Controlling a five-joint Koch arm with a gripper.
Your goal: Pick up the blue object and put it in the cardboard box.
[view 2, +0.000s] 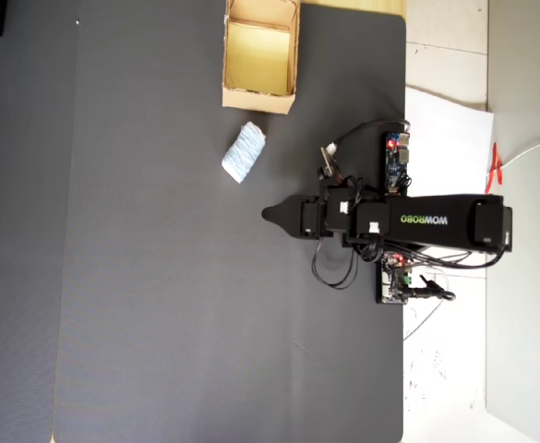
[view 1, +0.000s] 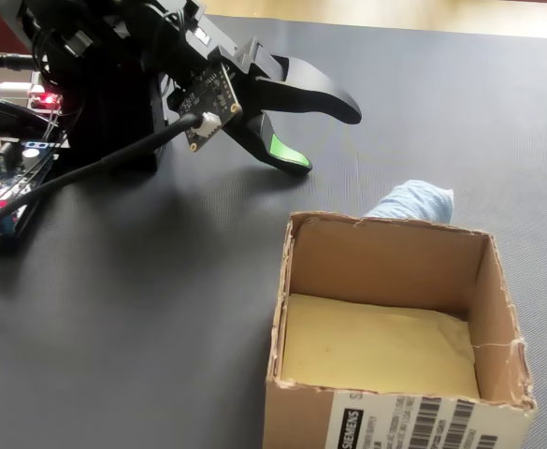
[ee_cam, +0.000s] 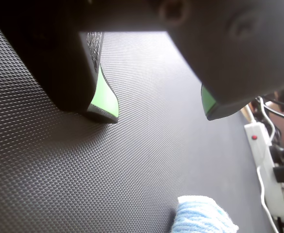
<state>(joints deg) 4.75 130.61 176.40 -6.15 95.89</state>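
- Worktop (view 2: 159, 323): a dark, finely textured mat covers it; I see it bare under and ahead of the claw in all three views.
- Arm (view 2: 436, 221): black, set at the mat's right edge in the overhead view, reaching leftward with the claw low over the mat.
- The cardboard box (view 2: 293, 55): standing open with a yellowish floor and nothing inside it. In the overhead view it lies well apart from the claw, up and to the left of the tips.
- Claw (view 1: 331, 138): released. In the wrist view I read two green-padded jaws with bare mat between them, and the fixed view shows the same gap, so it grasps nothing.
- The blue object (view 2: 244, 153): a pale ribbed lump lying on the mat, near the claw but not between the jaws. In the overhead view it sits up and left of the tips, between claw and box; in the wrist view it shows only at the bottom edge.
- Progress, as I judge it: nothing is done. Lining up on the lump, grasping, lifting, carrying to the box and letting go all remain.
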